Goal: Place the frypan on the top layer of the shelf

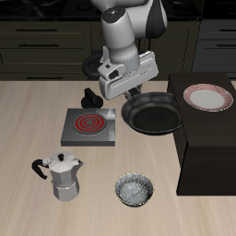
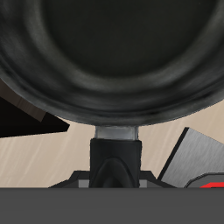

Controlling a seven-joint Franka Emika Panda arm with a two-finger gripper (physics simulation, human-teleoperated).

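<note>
The gripper [image 1: 129, 88] is clamped on the handle of the frypan [image 1: 153, 114], holding the empty pan above the worktop [image 1: 28, 120], its rim at the shelf [image 1: 207, 138] edge. A plate [image 1: 206, 98] rests on the shelf top; a small patterned bowl [image 1: 135, 191] sits empty near the front edge.

one frypan [image 1: 153, 114], one shelf [image 1: 207, 138], perhaps one bowl [image 1: 135, 191]

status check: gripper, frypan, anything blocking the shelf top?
Gripper shut on frypan handle, pan off the table beside the hotplate. Shelf top not yet reached. Plate sits on the shelf top, takes up room.
</note>
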